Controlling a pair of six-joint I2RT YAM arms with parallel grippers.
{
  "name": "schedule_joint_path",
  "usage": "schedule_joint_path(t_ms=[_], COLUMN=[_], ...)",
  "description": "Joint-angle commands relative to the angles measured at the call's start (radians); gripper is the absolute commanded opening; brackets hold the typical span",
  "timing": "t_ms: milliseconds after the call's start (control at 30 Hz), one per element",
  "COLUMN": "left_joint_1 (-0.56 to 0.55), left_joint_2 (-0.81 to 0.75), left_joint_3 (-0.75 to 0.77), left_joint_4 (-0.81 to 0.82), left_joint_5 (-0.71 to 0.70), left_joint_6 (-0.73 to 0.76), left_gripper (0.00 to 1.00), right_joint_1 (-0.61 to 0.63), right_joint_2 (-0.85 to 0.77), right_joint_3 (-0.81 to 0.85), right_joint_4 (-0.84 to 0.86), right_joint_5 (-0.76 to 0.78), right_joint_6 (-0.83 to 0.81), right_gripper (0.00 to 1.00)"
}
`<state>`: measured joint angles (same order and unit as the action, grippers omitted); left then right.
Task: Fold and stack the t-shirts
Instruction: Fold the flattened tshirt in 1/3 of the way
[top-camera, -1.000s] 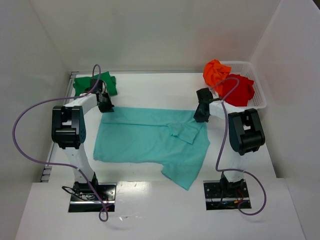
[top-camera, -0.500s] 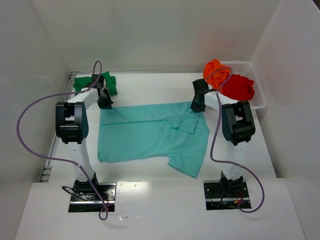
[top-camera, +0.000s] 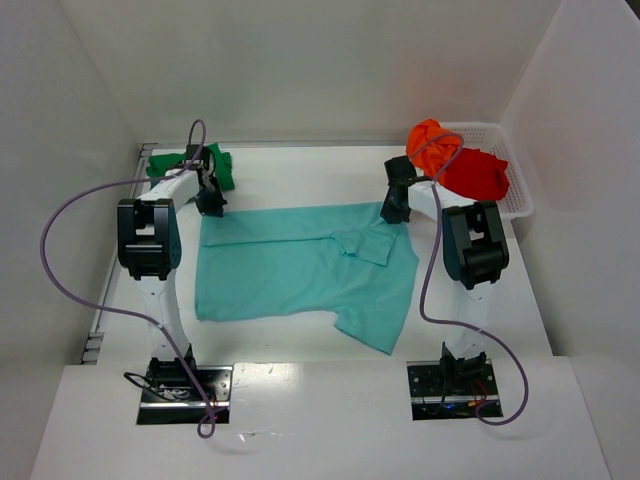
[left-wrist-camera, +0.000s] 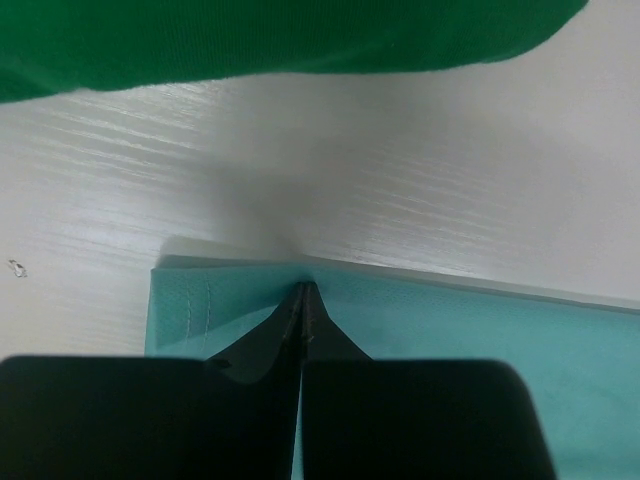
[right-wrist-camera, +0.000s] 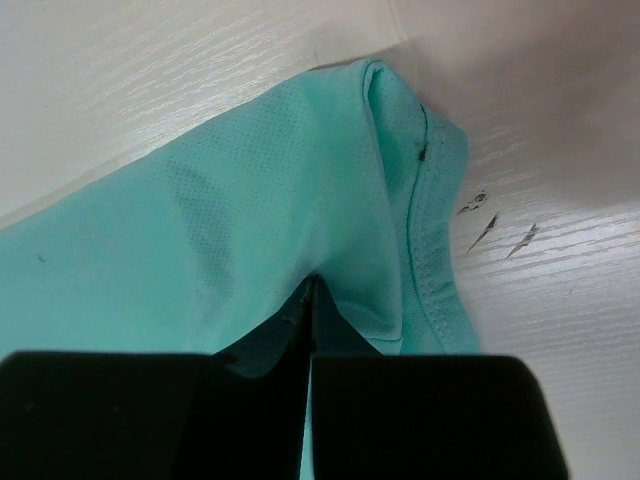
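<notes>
The white mesh basket (top-camera: 524, 205) at the far right of the desk (top-camera: 300, 180) holds the bright orange t-shirt (top-camera: 430, 140), bunched over its left rim, and the red t-shirt (top-camera: 478, 176) beside it. The light teal t-shirt (top-camera: 300, 265) lies spread across the middle of the desk. The left end effector (top-camera: 212, 208) pinches its far left corner, and the right end effector (top-camera: 393, 214) pinches its far right corner. The dark green t-shirt (top-camera: 224, 170) sits at the far left.
</notes>
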<state>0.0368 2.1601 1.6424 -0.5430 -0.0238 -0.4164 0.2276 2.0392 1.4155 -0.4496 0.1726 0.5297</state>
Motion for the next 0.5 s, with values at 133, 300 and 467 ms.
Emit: schedule_joint_path(t_ms=[133, 300, 467], left_joint_1=[0.0, 0.0, 0.0], left_joint_2=[0.081, 0.121, 0.168], left_joint_3=[0.1, 0.164, 0.25], left_joint_4=[-0.043, -0.064, -0.083], left_joint_5=[-0.031, -0.031, -0.031], left_joint_6=[0.047, 0.047, 0.056], left_gripper=[0.0, 0.0, 0.0], right_joint_1=[0.009, 0.009, 0.009], right_joint_2=[0.058, 0.088, 0.098], right_joint_3=[0.094, 0.132, 0.161], right_joint_4=[-0.037, -0.047, -0.047], right_joint_5=[0.019, 0.019, 0.028], right_joint_6=[-0.019, -0.019, -0.019], right_gripper=[0.02, 0.02, 0.03])
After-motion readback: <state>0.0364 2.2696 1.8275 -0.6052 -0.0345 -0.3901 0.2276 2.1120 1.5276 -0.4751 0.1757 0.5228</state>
